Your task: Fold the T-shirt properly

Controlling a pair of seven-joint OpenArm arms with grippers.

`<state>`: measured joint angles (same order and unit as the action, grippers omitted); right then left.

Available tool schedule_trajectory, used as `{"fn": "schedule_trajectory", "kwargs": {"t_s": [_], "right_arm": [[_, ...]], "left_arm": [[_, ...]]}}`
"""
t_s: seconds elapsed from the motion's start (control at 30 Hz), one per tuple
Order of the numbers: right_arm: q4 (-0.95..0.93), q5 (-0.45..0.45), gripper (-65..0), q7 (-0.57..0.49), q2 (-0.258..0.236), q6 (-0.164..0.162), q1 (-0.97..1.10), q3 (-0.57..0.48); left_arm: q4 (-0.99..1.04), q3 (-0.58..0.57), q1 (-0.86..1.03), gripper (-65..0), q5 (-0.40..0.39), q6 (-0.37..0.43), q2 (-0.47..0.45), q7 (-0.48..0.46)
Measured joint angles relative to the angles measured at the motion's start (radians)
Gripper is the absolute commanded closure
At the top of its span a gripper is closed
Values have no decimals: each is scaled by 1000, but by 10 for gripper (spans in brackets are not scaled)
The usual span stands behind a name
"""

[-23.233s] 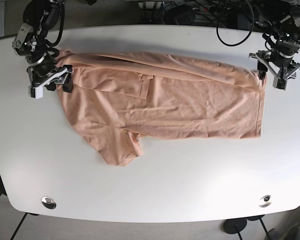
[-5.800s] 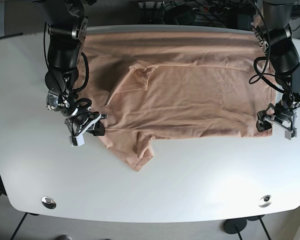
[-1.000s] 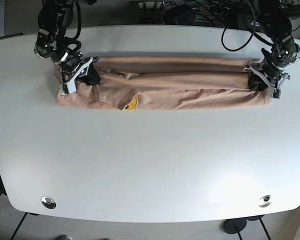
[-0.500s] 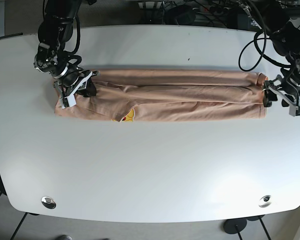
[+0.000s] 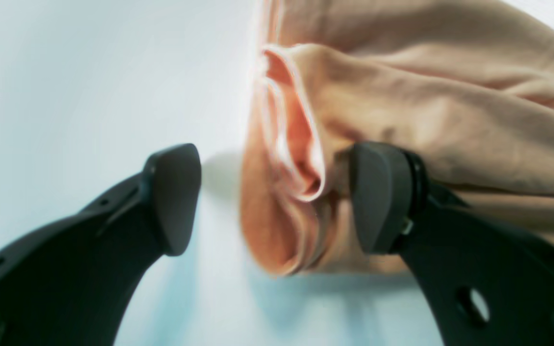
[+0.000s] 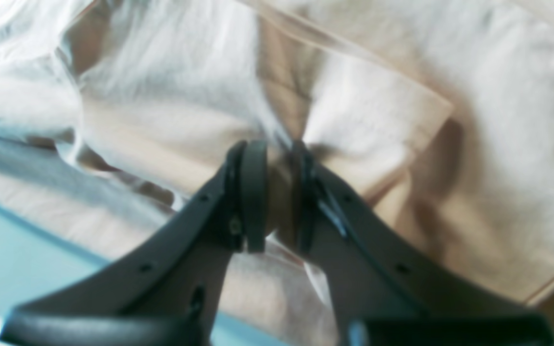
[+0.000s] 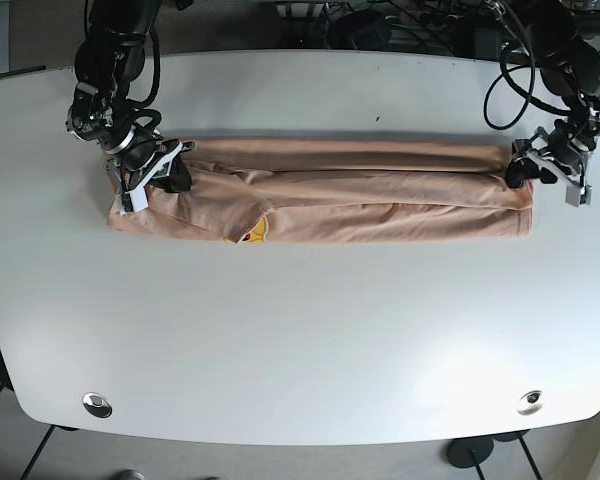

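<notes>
Peach cloth is pinched tight in my right gripper (image 6: 274,202) at one end of the shirt (image 7: 380,190), which lies as a long folded band across the table (image 7: 300,330). My left gripper (image 5: 277,202) gapes wide at the other end, one pad against the rolled hem, holding nothing. If I pull right now, the free end could drag and unroll.

A peach-orange T-shirt (image 7: 320,190) lies across the upper half of the frame on a plain white table (image 7: 300,330), a small yellow-and-red print (image 7: 254,233) peeking out at its lower left edge. Matte black fingers (image 5: 171,197) flank the fabric in close-up, where folds glow deeper orange, almost pink.
</notes>
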<state>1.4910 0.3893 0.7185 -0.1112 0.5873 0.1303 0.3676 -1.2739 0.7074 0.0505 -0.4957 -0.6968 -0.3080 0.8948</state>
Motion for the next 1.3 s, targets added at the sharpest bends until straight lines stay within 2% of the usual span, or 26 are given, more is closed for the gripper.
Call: {"fn": "schedule_trajectory", "kwargs": {"t_s": [0.1, 0.13, 0.17, 0.23, 0.27, 0.37, 0.47, 0.6, 0.67, 0.87, 1.03, 1.07, 1.2, 1.23, 1.3], "right_arm": [[0, 5, -87, -1, 0, 0, 6, 0], [0, 8, -87, -2, 0, 0, 7, 0], [0, 8, -87, -2, 0, 0, 8, 2], [0, 7, -87, -2, 0, 0, 8, 2], [0, 8, -87, -2, 0, 0, 9, 2], [0, 7, -87, -2, 0, 0, 9, 2], [0, 8, -87, -2, 0, 0, 9, 2], [0, 7, -87, -2, 0, -1, 9, 2], [0, 8, -87, -2, 0, -3, 8, 2], [0, 7, -87, -2, 0, -3, 8, -1], [0, 7, -87, -2, 0, -3, 8, -1], [0, 7, -87, -2, 0, -3, 8, -1], [0, 7, -87, -2, 0, -3, 8, -1], [0, 7, -87, -2, 0, -3, 8, -1], [0, 7, -87, -2, 0, -3, 8, -1]], "left_arm": [[3, -48, -9, -435, -9, 0, 5, -8], [3, -59, -9, -390, -14, 0, 5, -10], [3, -63, -8, -269, -14, 0, 5, -8], [6, -67, -7, -71, -8, 0, 5, -2], [3, -69, -4, -33, -7, 0, 8, 2], [-103, -113, 17, -39, 25, 1, 16, 36], [-290, -150, 71, -38, 24, 3, 53, 32], [-473, -338, 105, -36, 23, 3, 61, 32], [-521, -428, 105, -36, 24, 3, 107, 32], [-526, -623, 73, -42, 28, 0, 203, 37], [-406, -661, 11, -44, 26, 52, 254, 40], [-382, -661, -8, -56, 27, 53, 258, 40], [-323, -661, -50, -301, 24, 61, 266, 33], [-323, -684, -50, -332, 24, 104, 261, 31], [-325, -772, -66, -332, 32, 141, 240, 34]]}}
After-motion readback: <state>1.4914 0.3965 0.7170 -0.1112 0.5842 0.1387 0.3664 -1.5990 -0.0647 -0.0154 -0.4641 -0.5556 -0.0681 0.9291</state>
